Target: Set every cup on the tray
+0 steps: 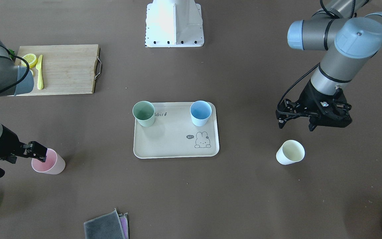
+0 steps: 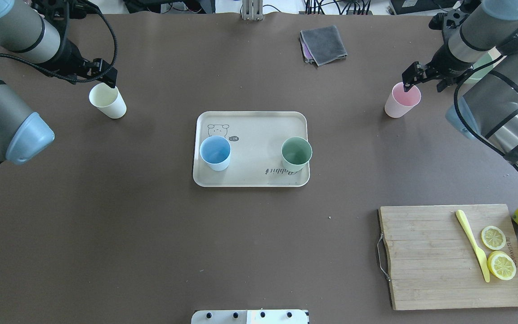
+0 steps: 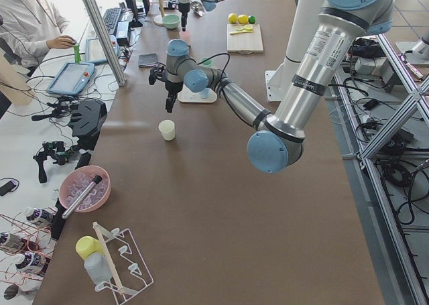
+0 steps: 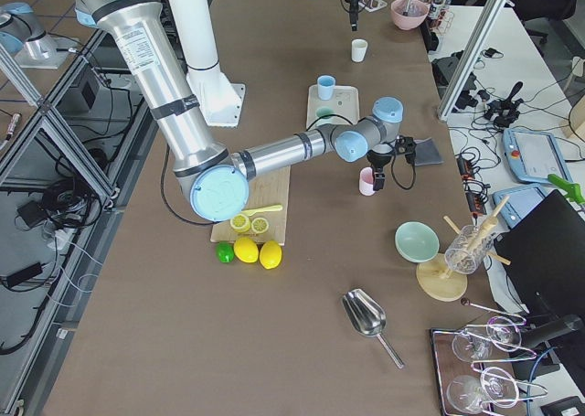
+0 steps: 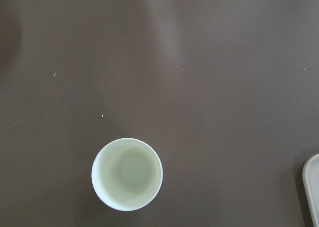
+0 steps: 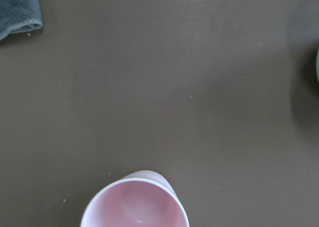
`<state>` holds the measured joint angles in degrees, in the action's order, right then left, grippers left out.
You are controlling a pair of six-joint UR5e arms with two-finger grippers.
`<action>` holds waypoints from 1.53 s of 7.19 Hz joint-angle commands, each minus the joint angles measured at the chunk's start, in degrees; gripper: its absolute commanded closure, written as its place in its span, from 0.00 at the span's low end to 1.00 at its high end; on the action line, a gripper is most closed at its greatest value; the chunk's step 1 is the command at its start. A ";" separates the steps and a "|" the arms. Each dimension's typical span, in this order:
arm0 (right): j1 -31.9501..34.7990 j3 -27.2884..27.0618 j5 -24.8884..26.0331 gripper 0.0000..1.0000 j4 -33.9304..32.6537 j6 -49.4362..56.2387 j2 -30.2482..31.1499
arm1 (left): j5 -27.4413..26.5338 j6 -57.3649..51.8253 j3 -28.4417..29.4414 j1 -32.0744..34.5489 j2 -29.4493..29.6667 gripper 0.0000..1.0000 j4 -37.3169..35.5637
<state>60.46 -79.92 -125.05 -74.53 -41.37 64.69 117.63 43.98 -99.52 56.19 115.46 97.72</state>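
While the left gripper (image 1: 296, 124) hangs spread above the cream matte tumbler (image 1: 290, 152), the right gripper (image 2: 421, 77), likewise spread, overhangs the pink tumbler (image 2: 402, 101). Straight descent indicated.

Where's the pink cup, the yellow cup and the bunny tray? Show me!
pink cup (image 2: 394, 108), overhead view, on its outer side.
yellow cup (image 1: 293, 151), front-facing view, inside its mouth.
tray (image 2: 259, 135), overhead view, on its bare middle.
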 commanded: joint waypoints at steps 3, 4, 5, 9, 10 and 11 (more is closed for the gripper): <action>-1.74 5.48 -0.36 1.00 6.59 -0.64 0.26 | -0.12 -8.60 6.24 4.43 0.29 0.03 0.80; -1.74 4.52 -0.98 1.00 6.59 -0.65 0.09 | -0.12 -9.17 6.96 4.54 -0.23 0.03 0.89; -1.74 2.77 -2.81 1.00 6.07 -0.82 -0.26 | -0.12 -9.17 8.88 4.28 -0.85 0.06 1.85; -6.65 -1.45 -3.89 1.00 4.21 -15.53 -9.31 | 0.15 -4.35 17.25 -0.80 0.11 0.16 11.88; -8.41 -3.64 -3.71 1.00 4.21 -19.24 -9.93 | -0.03 -4.34 17.42 -1.78 0.11 0.25 11.88; -9.38 -4.36 -3.45 1.00 4.21 -21.71 -10.81 | -0.20 -4.43 18.64 -2.05 0.63 0.41 11.97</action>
<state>52.76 -82.67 -128.77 -70.30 -59.03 55.07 117.63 39.42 -82.00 55.02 115.66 109.47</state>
